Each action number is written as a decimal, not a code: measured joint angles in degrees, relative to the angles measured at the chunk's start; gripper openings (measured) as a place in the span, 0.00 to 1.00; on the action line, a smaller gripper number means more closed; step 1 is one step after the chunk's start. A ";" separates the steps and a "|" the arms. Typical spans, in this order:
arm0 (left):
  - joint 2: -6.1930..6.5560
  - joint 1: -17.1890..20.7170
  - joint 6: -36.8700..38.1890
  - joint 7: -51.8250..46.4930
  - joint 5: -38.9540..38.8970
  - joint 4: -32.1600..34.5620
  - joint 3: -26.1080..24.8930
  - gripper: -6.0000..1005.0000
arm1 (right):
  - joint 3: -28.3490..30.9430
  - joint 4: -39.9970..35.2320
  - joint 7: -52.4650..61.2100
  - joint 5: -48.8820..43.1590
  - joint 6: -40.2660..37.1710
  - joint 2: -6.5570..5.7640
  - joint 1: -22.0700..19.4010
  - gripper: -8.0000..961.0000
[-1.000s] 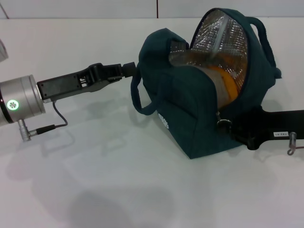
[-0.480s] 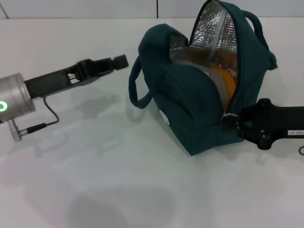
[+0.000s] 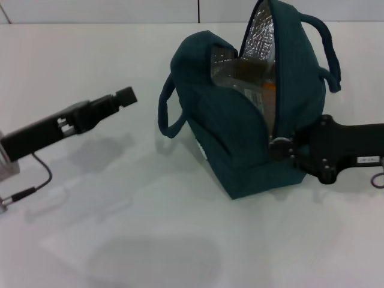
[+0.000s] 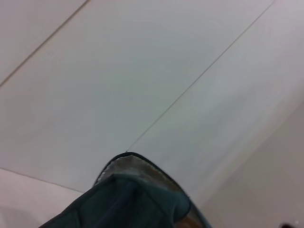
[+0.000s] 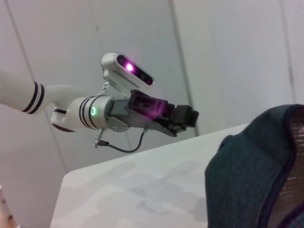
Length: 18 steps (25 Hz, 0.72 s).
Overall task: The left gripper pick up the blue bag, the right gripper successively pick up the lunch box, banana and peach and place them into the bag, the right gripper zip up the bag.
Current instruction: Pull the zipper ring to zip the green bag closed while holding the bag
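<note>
A plain white bench [image 3: 150,228] is seen from above in the head view, its matte surface crossed by soft grey shadows. Its far edge is met by a pale wall [image 3: 120,11], which is divided by a thin dark vertical seam [image 3: 198,11]. In the left wrist view, large off-white panels [image 4: 118,85] are shown, split by fine diagonal joint lines. In the right wrist view, the bench edge [image 5: 142,156] is backed by a light grey wall [image 5: 228,61] made of tall panels with narrow vertical joints. The scene is lit evenly and diffusely, and no hard highlights are cast on the white surfaces.
</note>
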 joint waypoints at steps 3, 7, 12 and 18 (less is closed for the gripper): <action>-0.58 1.83 0.17 4.09 0.05 -0.06 0.02 0.09 | -1.06 0.27 0.10 -0.05 0.59 0.10 1.30 0.02; -1.68 3.90 0.25 11.03 0.10 -0.56 0.03 0.12 | -1.06 -0.04 0.01 1.71 0.41 0.19 1.84 0.02; -2.47 4.65 0.27 19.16 0.64 -2.93 0.07 0.22 | -0.92 0.18 -0.35 5.26 0.76 0.24 2.81 0.02; -2.85 2.71 -0.28 28.25 1.55 -8.57 0.74 0.35 | -1.15 2.10 -0.54 9.54 3.15 0.36 4.61 0.02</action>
